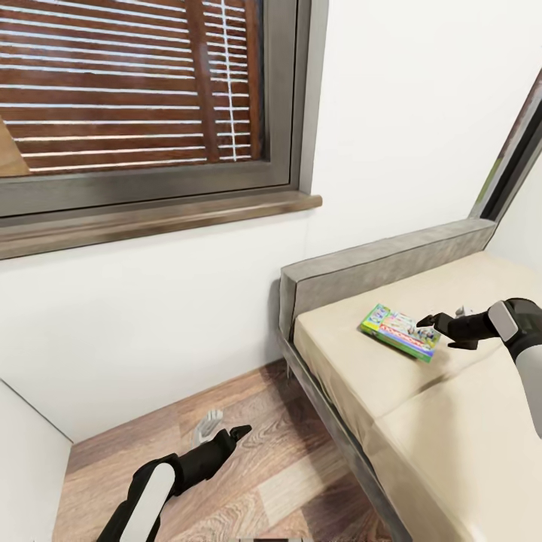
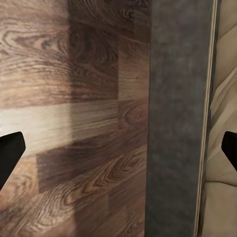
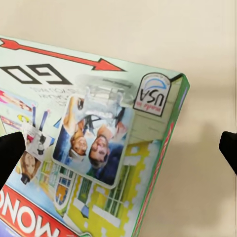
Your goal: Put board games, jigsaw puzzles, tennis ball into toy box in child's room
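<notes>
Green-edged flat printed game box (image 1: 400,331) with red band and red arrow; beige mattress (image 1: 421,406) on grey frame (image 1: 376,267); brown wood-plank floor (image 1: 256,467).

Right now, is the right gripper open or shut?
Open. The right gripper has its fingertips wide apart over the Monopoly box, which lies flat on the bed, ungripped.

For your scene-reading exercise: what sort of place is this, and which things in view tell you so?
Probably a bedroom: a bed with a beige mattress in a grey frame, a Monopoly box lying on it, a window with wooden blinds, and a wood-plank floor.
</notes>
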